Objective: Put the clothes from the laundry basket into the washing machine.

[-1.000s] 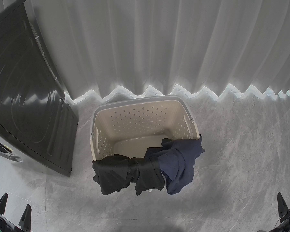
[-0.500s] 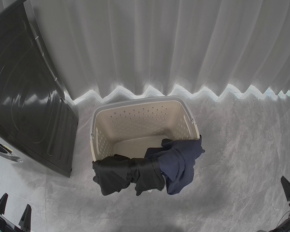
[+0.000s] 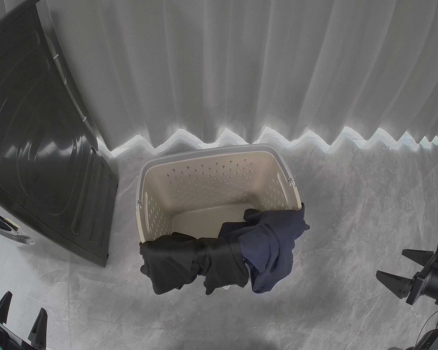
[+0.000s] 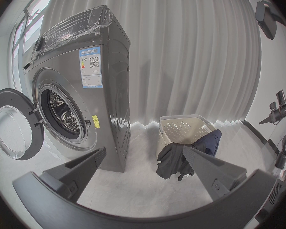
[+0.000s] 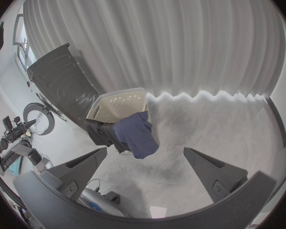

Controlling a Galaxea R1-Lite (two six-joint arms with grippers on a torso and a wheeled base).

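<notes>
two pieces drape over the near rim of the laundry basket: a black garment and a navy garment. left gripper and right gripper hang wide open, empty.

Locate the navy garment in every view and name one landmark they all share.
Head view: the navy garment hangs over the basket's near rim at its right corner, touching the black garment.
Left wrist view: it drapes over the basket's corner, beside the black garment.
Right wrist view: it hangs from the basket's rim, overlapping the black garment.
Shared landmark: the basket.
</notes>
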